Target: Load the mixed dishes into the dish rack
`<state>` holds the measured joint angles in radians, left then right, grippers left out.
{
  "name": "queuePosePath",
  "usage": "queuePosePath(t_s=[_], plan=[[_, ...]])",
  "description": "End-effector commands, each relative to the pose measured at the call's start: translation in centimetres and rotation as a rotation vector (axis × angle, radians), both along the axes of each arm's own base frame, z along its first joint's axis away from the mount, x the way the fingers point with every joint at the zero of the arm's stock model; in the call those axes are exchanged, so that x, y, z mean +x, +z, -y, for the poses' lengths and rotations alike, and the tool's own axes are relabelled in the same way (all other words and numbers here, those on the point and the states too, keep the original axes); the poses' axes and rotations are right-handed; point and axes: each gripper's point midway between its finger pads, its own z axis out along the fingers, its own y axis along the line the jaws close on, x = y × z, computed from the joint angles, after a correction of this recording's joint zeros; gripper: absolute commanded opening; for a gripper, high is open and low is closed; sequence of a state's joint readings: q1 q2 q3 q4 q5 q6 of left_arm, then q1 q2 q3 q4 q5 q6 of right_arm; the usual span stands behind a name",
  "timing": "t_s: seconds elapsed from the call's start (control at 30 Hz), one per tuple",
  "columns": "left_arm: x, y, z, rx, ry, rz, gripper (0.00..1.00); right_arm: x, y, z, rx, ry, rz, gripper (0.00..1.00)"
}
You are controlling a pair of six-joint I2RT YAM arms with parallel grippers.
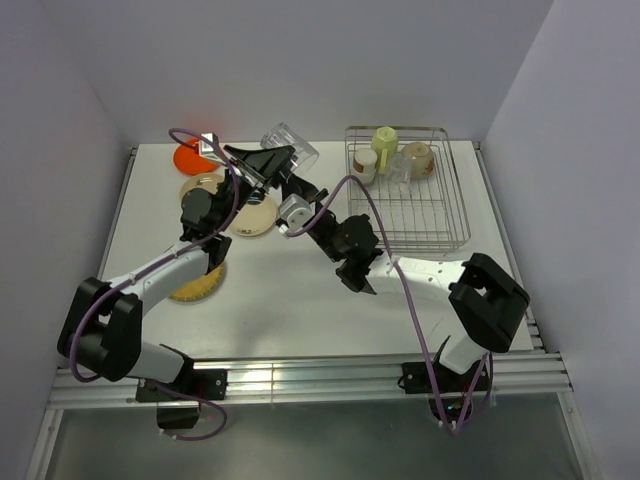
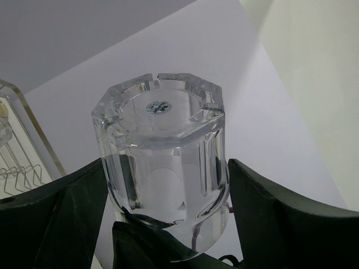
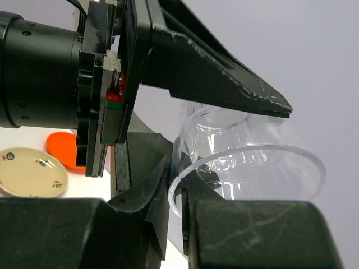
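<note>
Between the two dark fingers (image 2: 56, 213) of the left claw (image 2: 166, 168) sits a faceted clear glass (image 2: 162, 140), a small round sticker (image 2: 159, 107) on its thick base, and whether those fingers press its walls or merely flank them I cannot tell. Only the right wrist view shows the right claw (image 3: 178, 185) clenched on the glass's thin rim, with a flat orange plate (image 3: 64, 148) and a cream plate with dark marks (image 3: 31, 171) lying off to its left. From above, both claws meet over a white tabletop (image 1: 300, 300) boxed in by pale walls (image 1: 300, 60), the rectangular silver wire rack (image 1: 440, 215) standing to their right.
</note>
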<state>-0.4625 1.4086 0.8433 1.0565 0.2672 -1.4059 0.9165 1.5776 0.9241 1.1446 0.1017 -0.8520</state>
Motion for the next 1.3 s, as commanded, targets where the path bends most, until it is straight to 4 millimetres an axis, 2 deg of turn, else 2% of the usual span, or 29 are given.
queuePosePath(t_s=[0.0, 0.07, 0.1, 0.17, 0.27, 0.3, 0.37, 0.4, 0.53, 0.63, 0.7, 0.8, 0.87, 0.9, 0.97, 1.03, 1.07, 1.1, 1.13, 1.17, 1.2, 1.23, 1.27], plan=[[-2.6, 4.4, 0.3, -0.07, -0.069, 0.148, 0.79, 0.3, 3.3, 1.3, 0.11, -0.043, 0.056, 0.0], [-2.5, 4.3, 0.4, -0.072, -0.071, 0.151, 0.73, 0.2, 2.9, 1.2, 0.108, -0.03, 0.042, 0.02], [-2.6, 4.4, 0.4, -0.075, -0.072, 0.155, 0.66, 0.2, 2.6, 1.1, 0.103, -0.024, 0.035, 0.06], [-2.5, 4.3, 0.4, -0.071, -0.071, 0.156, 0.57, -0.1, 2.4, 1.1, 0.1, -0.01, 0.028, 0.1], [-2.4, 4.3, 0.3, -0.061, -0.06, 0.168, 0.41, -0.4, 2.2, 1.2, 0.104, 0.002, 0.019, 0.24], [-2.4, 4.2, 0.4, -0.052, -0.06, 0.171, 0.33, -0.4, 2.1, 1.2, 0.104, 0.004, 0.017, 0.3], [-2.1, 4.0, 0.3, -0.041, -0.051, 0.167, 0.22, -0.4, 2.0, 1.4, 0.105, 0.004, 0.012, 0.35], [-2.1, 4.0, 0.3, -0.033, -0.05, 0.168, 0.13, -0.4, 2.0, 1.4, 0.106, 0.006, 0.01, 0.41], [-1.7, 3.9, -0.3, -0.006, -0.023, 0.174, 0.11, -0.6, 1.8, 1.5, 0.11, 0.014, 0.0, 0.52], [-1.3, 3.9, -0.9, 0.017, 0.003, 0.174, 0.11, -1.1, 1.7, 1.5, 0.105, 0.037, -0.007, 0.56], [-0.5, 3.3, -1.8, 0.054, 0.037, 0.156, 0.11, -2.5, 1.2, 1.5, 0.073, 0.097, -0.015, 0.62], [0.1, 3.0, -2.7, 0.074, 0.061, 0.148, 0.11, -3.3, 0.8, 1.8, 0.046, 0.124, -0.031, 0.64], [0.9, 2.5, -3.4, 0.105, 0.085, 0.135, 0.11, -4.8, 0.6, 1.4, 0.007, 0.2, -0.027, 0.66], [1.0, 2.7, -3.6, 0.116, 0.089, 0.141, 0.11, -5.0, -0.5, 1.0, -0.031, 0.218, -0.058, 0.67], [1.8, 1.8, -4.0, 0.164, 0.114, 0.123, 0.11, -5.8, -1.1, 1.1, -0.069, 0.255, -0.074, 0.68], [2.2, 1.6, -4.2, 0.205, 0.131, 0.136, 0.11, -6.7, -2.8, 0.7, -0.156, 0.311, -0.095, 0.72], [2.5, 0.9, -4.4, 0.233, 0.14, 0.116, 0.11, -6.9, -2.4, 1.4, -0.164, 0.317, -0.091, 0.75], [2.7, 0.8, -4.6, 0.271, 0.159, 0.135, 0.11, -6.9, -4.4, 1.4, -0.236, 0.337, -0.157, 0.8], [2.9, 0.3, -4.7, 0.303, 0.165, 0.133, 0.11, -7.1, -5.1, 1.7, -0.275, 0.365, -0.191, 0.82], [3.0, -0.1, -4.7, 0.339, 0.174, 0.132, 0.11, -8.2, -5.5, 1.5, -0.317, 0.448, -0.214, 0.84], [3.2, -1.2, -4.9, 0.425, 0.197, 0.13, 0.1, -7.9, -6.6, 2.8, -0.381, 0.455, -0.309, 0.87], [3.3, -1.9, -5.0, 0.473, 0.206, 0.127, 0.09, -8.0, -7.2, 3.2, -0.428, 0.468, -0.358, 0.88], [3.3, -2.6, -5.2, 0.523, 0.214, 0.122, 0.09, -7.5, -5.8, 3.4, -0.438, 0.455, -0.382, 0.9]])
